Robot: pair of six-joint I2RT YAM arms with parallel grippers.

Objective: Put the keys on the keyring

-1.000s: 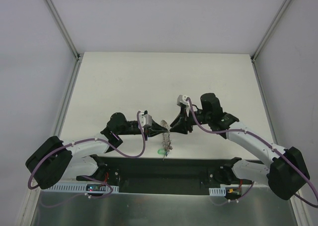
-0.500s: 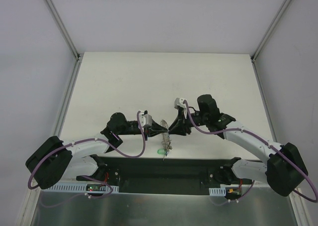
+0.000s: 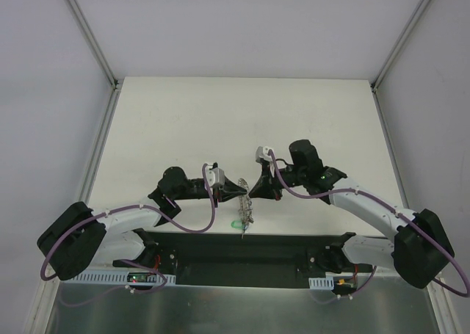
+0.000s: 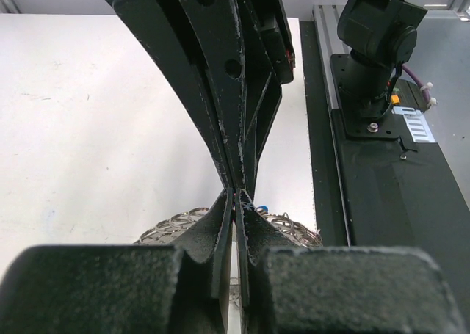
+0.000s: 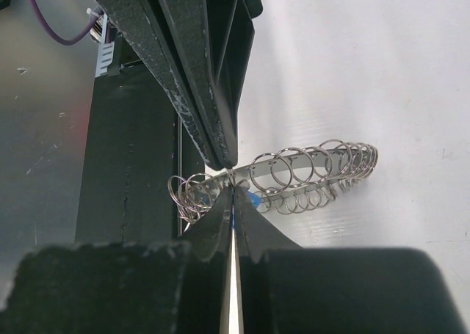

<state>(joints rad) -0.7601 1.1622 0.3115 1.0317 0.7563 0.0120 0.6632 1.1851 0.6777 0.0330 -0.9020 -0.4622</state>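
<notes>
Left gripper (image 4: 233,202): jaws pinched fully together on the ring's rim, tips nose to nose with the other arm's.

Ring (image 5: 308,165): held up between the two grippers, well above the table (image 3: 183,121) near its front edge, middle of the workspace. It looks like a thin band strung with lots of small wire loops. My read is that it is light, floppy, springy and slick metal, so it will sag and twist away from wherever it is pinched. Best hold is on the flat band itself, close to the working spot, not on a loose loop. It wants two grips close together so the span between them stays stiff.

Keys: a blue head (image 5: 251,199) sits right at the pinch point, touching the ring. A green one (image 3: 238,222) hangs below the ring, near the front edge. Both are tiny and light and probably swing freely. Take them by the plastic head; the blade would slip.

Right gripper (image 5: 232,196): jaws also closed tight, tips on the ring right beside the blue head. Can't tell whether it has the band or the key.

Around: bare white tabletop, a black base strip (image 3: 242,249) along the front, and the right arm's base (image 4: 378,62) off to the side. Nothing blocks the ring except the grippers themselves. The fingers crowd the same spot, hiding the joint and leaving little room to thread.
</notes>
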